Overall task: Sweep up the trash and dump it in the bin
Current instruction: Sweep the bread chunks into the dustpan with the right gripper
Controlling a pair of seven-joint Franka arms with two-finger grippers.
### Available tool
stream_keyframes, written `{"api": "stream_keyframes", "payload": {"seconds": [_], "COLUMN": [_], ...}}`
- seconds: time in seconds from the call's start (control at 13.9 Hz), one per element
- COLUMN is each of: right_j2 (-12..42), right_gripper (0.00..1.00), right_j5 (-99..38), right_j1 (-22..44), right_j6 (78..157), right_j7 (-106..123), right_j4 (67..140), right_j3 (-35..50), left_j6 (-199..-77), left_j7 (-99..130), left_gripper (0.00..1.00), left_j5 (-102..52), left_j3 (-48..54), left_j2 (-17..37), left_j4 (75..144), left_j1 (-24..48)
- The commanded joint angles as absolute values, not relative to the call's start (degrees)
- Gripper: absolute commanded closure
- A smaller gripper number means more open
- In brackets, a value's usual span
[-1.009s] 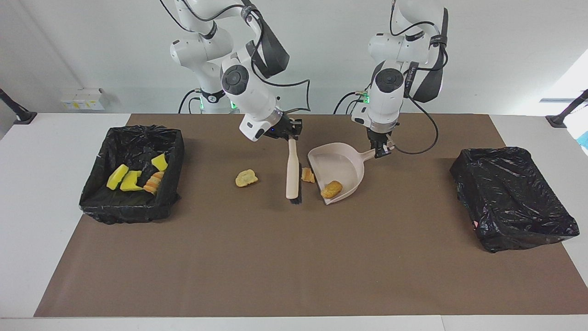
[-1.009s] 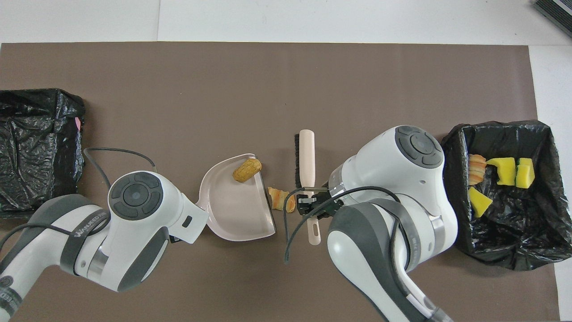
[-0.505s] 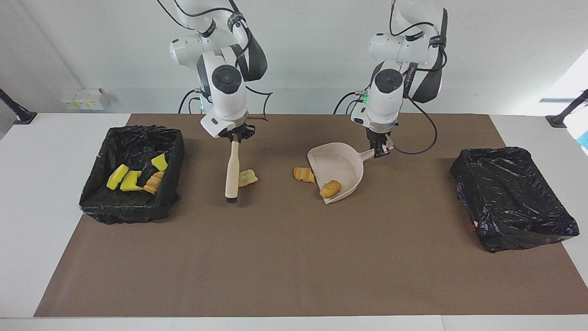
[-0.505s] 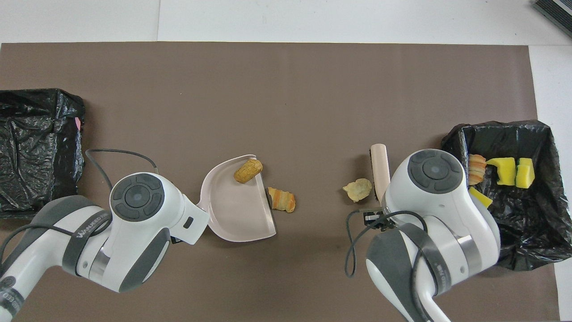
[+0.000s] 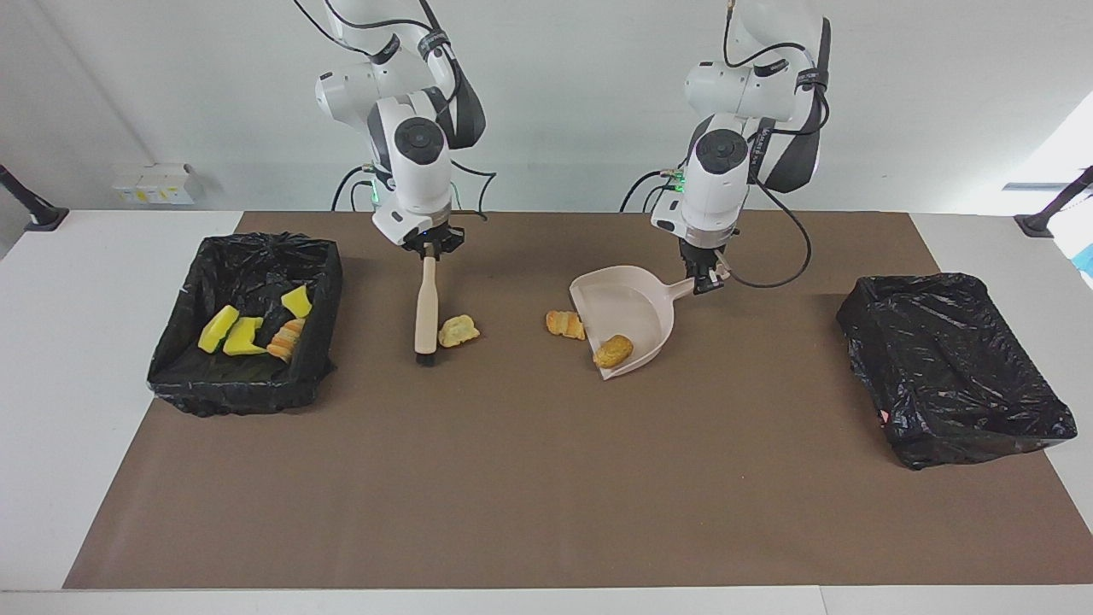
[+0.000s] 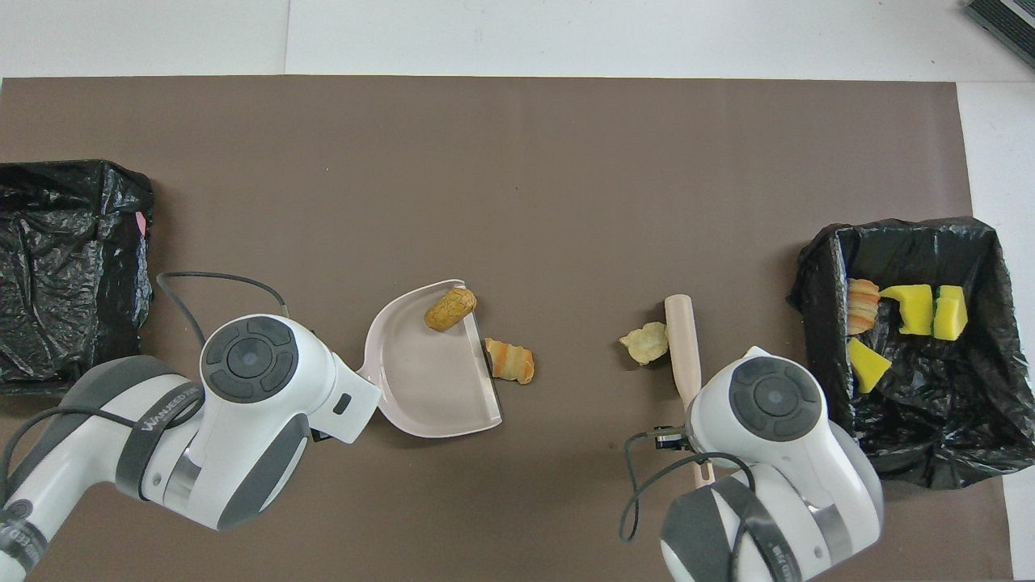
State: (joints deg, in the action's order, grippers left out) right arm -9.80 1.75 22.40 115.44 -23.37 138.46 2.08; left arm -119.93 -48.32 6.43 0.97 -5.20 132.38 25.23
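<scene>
My right gripper (image 5: 431,249) is shut on the top of a beige brush (image 5: 423,307) (image 6: 683,339), whose bristle end sits low by the mat. A pale yellow trash lump (image 5: 458,330) (image 6: 646,343) lies right beside the brush, on the dustpan's side. My left gripper (image 5: 705,280) is shut on the handle of the beige dustpan (image 5: 636,301) (image 6: 416,388). A tan lump (image 5: 614,351) (image 6: 449,309) rests at the pan's open edge, and a striped orange lump (image 5: 565,324) (image 6: 509,360) lies on the mat just outside it. In the overhead view both grippers are hidden under their wrists.
A black-lined bin (image 5: 256,395) (image 6: 930,457) at the right arm's end holds yellow sponge chunks (image 5: 230,335) (image 6: 922,307) and a striped lump (image 5: 286,340). A second black-lined bin (image 5: 956,367) (image 6: 69,267) stands at the left arm's end. A brown mat (image 5: 546,478) covers the table.
My right gripper has carried the brush away from the dustpan, past the pale lump, toward the right arm's end. The striped lump came fully into view. The left gripper and dustpan barely moved.
</scene>
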Motion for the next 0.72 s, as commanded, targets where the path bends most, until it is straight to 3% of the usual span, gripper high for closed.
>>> {"api": "stream_keyframes", "payload": {"seconds": [0.0, 0.65], "right_j2": [-5.74, 9.3], "right_gripper": [1.0, 1.0], "right_j5": [-1.31, -13.78], "right_j1": [23.72, 34.8], "right_j6": [115.41, 118.29], "right_j7": [-23.99, -31.99], "right_j4": [133.44, 116.04], "right_j3": [2.81, 2.99], "left_j6": [-121.55, -121.38], "left_j7": [-48.25, -48.25], "left_gripper": [1.0, 1.0], "left_j5": [5.54, 4.92], "left_j3": [0.44, 0.44], "left_j2": [-6.24, -6.5], "left_j4": [134.21, 134.56], "left_j1": [25.93, 25.93]}}
